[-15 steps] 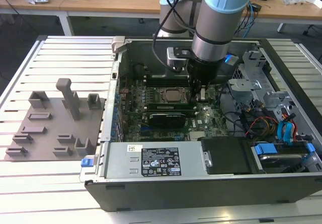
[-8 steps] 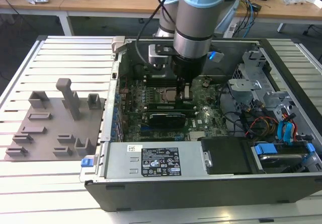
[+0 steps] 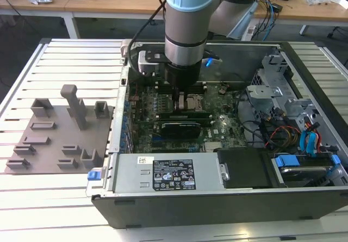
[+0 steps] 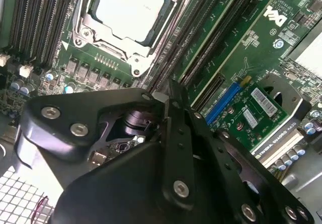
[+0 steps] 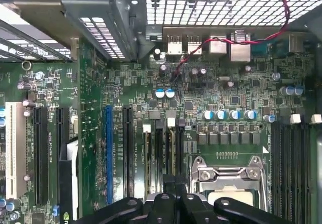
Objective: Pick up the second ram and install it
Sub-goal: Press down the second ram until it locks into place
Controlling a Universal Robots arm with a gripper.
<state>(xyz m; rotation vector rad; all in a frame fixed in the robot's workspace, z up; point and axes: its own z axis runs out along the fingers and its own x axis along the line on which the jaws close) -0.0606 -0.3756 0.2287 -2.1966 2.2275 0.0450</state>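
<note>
1. The ram [image 5: 170, 153] stands on edge in a slot of the green board [image 5: 226, 93], just beside the CPU socket [image 5: 229, 183]. It lies near the middle of the board, inside the open case [image 3: 217, 209].
2. In the first wrist view the ram shows as a thin, flat strip seen from above. Its long axis follows the parallel black slots, one end points at a white latch, and the other end runs in under the gripper [image 5: 171, 186].
3. In the exterior view the ram [image 3: 187, 113] is a long dark bar lying parallel to the case's long front wall. It sits between the socket and the wider black-topped card [image 3: 182, 126].
4. The gripper [image 3: 176, 98] hangs straight down from the arm into the case, over the ram's line.
5. Its black metal fingers are drawn narrow, tips close together at the ram's top edge. I cannot tell whether they pinch it or only rest on it.
6. In the second wrist view the gripper [image 4: 171, 95] shows bolted, matte black links above the shiny metal socket [image 4: 136, 17].
7. A grey plastic plate [image 3: 54, 138] with upright posts lies on the ribbed table [image 3: 65, 57], toward the edge at the exterior view's left.
</note>
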